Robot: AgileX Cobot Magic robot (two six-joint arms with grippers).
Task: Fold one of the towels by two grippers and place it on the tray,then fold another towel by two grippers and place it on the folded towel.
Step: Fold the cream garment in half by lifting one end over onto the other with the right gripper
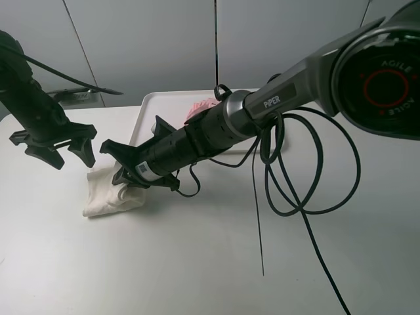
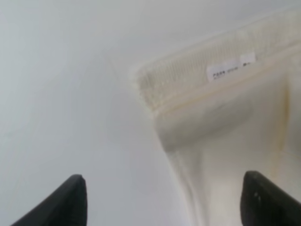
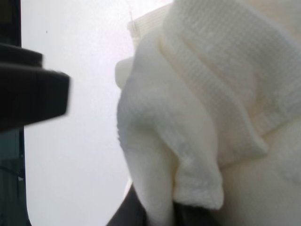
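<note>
Cream-white square terry towel (image 3: 197, 103) was pinched in the right gripper (image 1: 126, 178), jaws nearly shut on a bunched fold. Left gripper (image 1: 56, 147) hung wide open, holding nothing, just above the towel's far corner. Risk: a one-sided pinch could drag or unroll the fold. Towel lay on the white table (image 1: 197, 262), beside the white plastic tray (image 1: 151, 105), with the pale pink towel (image 1: 200, 108) on it.

cream-white towel (image 1: 108, 193); pale pink towel (image 1: 202, 107); white tray (image 1: 147, 111); black end effectors
</note>
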